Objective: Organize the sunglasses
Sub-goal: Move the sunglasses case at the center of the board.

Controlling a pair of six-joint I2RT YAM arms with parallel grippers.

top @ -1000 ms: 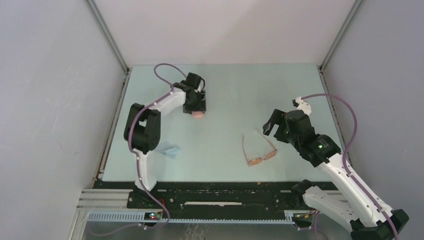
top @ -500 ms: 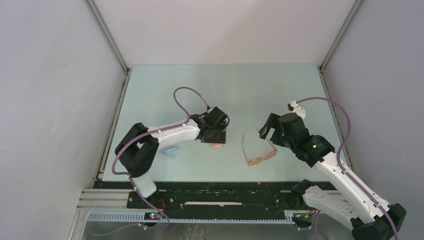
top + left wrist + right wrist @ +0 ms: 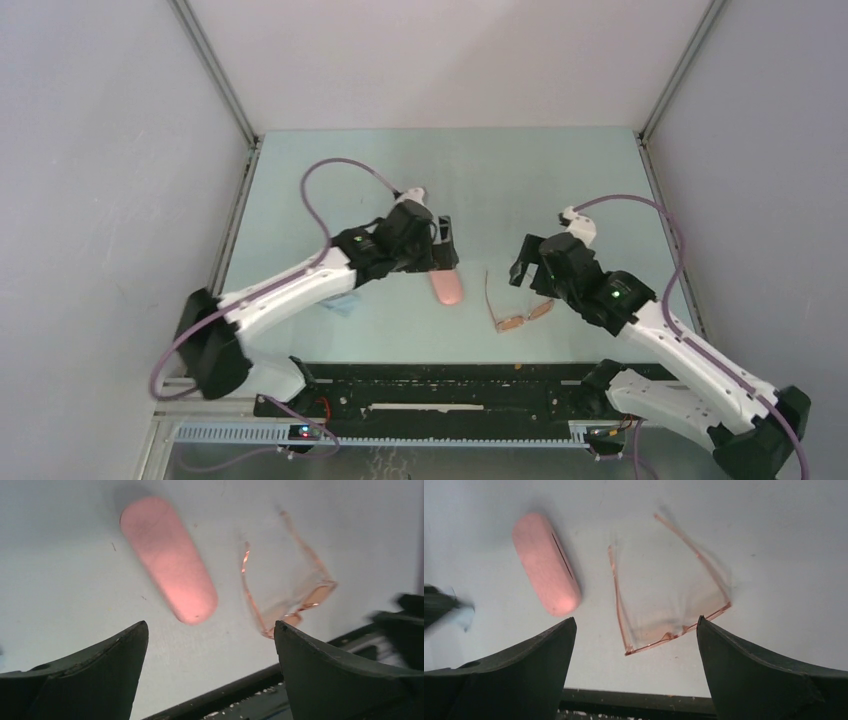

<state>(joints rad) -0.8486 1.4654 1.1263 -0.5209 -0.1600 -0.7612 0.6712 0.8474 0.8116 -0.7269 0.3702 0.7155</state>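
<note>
Pale green table (image 3: 560,170), near edge: sunglasses (image 3: 684,628) lying unfolded just beside closed pink case (image 3: 447,288); left gripper (image 3: 211,626) and right gripper (image 3: 636,621) above, jaws apart, empty; we judge pickup pending, needing a fine pinch on the thin frame.

Both end effectors (image 3: 211,626) (image 3: 636,620) agape, empty

No readable text or markings.
</note>
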